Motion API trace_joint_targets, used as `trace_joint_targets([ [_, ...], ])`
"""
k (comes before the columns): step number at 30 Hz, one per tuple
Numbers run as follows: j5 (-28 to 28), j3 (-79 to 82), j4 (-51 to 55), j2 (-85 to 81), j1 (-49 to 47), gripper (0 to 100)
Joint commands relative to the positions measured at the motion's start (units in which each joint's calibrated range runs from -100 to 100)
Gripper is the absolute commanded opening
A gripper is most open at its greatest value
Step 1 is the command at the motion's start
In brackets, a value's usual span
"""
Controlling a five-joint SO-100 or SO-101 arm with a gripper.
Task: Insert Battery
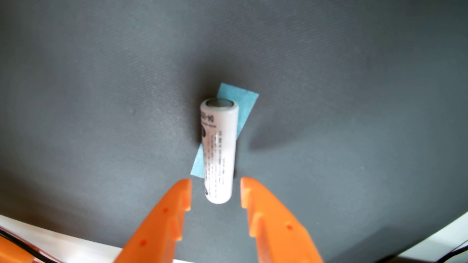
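Observation:
A white cylindrical battery (pixel 219 151) with small grey print lies on a dark grey mat (pixel 101 88) in the wrist view, its metal end pointing away from me. It rests across a strip of blue tape (pixel 240 101). My orange gripper (pixel 215 188) is open, its two fingertips on either side of the battery's near end, with a gap on each side. Nothing is held. No battery holder or slot is in view.
The mat's near edge meets a white table surface (pixel 63 245) at the bottom left and bottom right corner. Black cables (pixel 15 242) run along the bottom left, with another at the bottom right.

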Motion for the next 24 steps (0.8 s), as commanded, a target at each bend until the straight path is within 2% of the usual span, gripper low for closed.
trace_joint_targets([
  [1, 0.4, -2.2, 0.2, 0.4, 0.4, 12],
  [24, 2.0, -2.0, -3.2, 4.7, 1.6, 12],
])
